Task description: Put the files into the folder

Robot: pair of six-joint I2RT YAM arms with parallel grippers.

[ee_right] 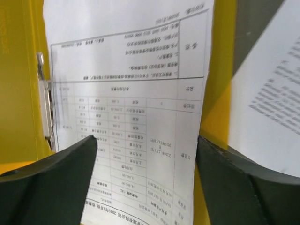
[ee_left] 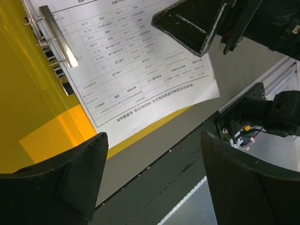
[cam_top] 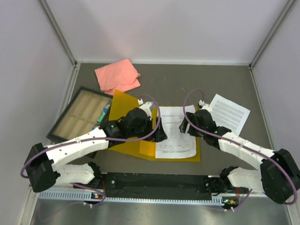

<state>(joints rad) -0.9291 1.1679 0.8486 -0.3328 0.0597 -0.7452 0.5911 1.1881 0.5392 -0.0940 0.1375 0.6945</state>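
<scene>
Grey table [cam_top: 180, 84] is carrying everything. Left arm [cam_top: 75, 144] and right arm [cam_top: 242, 145] are reaching in from the near edge, both bending toward the middle.

Folder [cam_top: 134, 147] is lying open around the table's centre, yellow inside facing up, with its left flap tilting up behind the left wrist. Black-framed tray [cam_top: 83, 112] is sitting by the left edge, just beside the folder.

First file [cam_top: 176, 138], a white sheet printed with tables, is lying inside the folder on its right half. Second file [cam_top: 231, 113] is lying on the table just beside the folder's right edge (text only, no tables that I can make out). Pink cloth [cam_top: 118, 75] is lying crumpled toward the far edge, left of centre.

Left gripper [ee_left: 154, 140] is hovering over the folder's near part, jaws spread wide, nothing between them. Right gripper [ee_right: 146, 140] is hanging above the first file, jaws likewise released and grasping nothing.

Metal clip [ee_left: 58, 35] is running along the fold, its bar lying over the first file's left margin.
</scene>
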